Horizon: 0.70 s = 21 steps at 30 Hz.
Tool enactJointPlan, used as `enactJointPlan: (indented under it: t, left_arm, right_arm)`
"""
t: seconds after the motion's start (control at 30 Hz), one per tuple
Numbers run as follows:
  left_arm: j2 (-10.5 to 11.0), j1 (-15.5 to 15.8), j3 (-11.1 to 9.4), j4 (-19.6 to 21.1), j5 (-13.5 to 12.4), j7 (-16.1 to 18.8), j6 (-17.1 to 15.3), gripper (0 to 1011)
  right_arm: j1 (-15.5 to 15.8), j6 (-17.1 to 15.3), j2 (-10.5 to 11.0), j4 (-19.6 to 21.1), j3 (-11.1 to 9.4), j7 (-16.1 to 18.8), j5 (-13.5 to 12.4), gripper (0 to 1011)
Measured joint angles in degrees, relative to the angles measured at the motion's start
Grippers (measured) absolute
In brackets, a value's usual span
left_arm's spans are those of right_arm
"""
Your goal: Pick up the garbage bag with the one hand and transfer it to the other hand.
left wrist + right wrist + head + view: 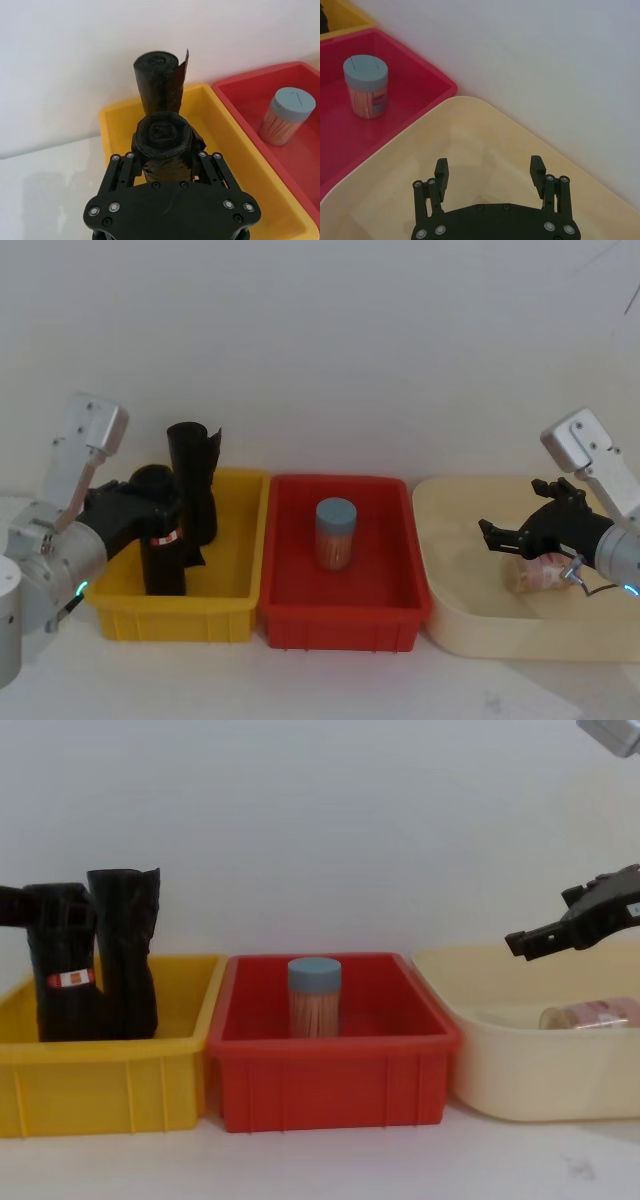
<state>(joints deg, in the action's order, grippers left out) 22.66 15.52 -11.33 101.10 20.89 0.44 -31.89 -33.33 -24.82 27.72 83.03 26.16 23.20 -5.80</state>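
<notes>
The garbage bag (163, 552), a black roll with a red-and-white label band (70, 978), stands upright in the yellow bin (170, 615). My left gripper (158, 508), on the green-lit wrist, comes in from the left and is shut on the bag's upper part. In the left wrist view its fingers (122, 167) press against both sides of the roll (162, 137). Whether the bag's foot still rests on the bin floor is hidden by the bin wall. My right gripper (500, 533) hovers open and holding nothing over the cream tub (500, 635), its fingers (441, 172) spread wide.
A plain black roll (193, 475) stands right behind the bag in the same yellow bin. The red bin (340, 625) in the middle holds a blue-lidded jar (335, 533). A pink wrapped packet (540, 572) lies in the cream tub under the right gripper.
</notes>
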Motion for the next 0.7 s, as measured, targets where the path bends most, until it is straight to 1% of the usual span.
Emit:
enactJointPlan:
  t: [0.3, 0.43, 0.5, 0.53, 0.7]
  left_arm:
    - [-0.7, 2.2, -0.3, 0.0, -1.4, 0.2, 1.9, 452]
    - [-1.2, 4.4, -0.5, 0.1, -2.0, 0.2, 2.7, 435]
    - [-1.3, 4.8, -0.5, 0.1, -2.0, 0.2, 2.8, 431]
    - [-1.5, 5.8, -0.6, 0.2, -2.2, 0.1, 2.9, 424]
    - [-2.2, 8.6, -1.2, 0.2, -2.2, -1.1, 2.9, 424]
  right_arm:
    - [0.0, 0.0, 0.0, 0.0, 0.0, 0.0, 0.0, 1001]
    - [0.0, 0.0, 0.0, 0.0, 0.0, 0.0, 0.0, 1001]
    - [0.0, 0.0, 0.0, 0.0, 0.0, 0.0, 0.0, 1001]
    - [0.0, 0.0, 0.0, 0.0, 0.0, 0.0, 0.0, 1001]
    - [0.0, 0.0, 0.0, 0.0, 0.0, 0.0, 0.0, 1001]
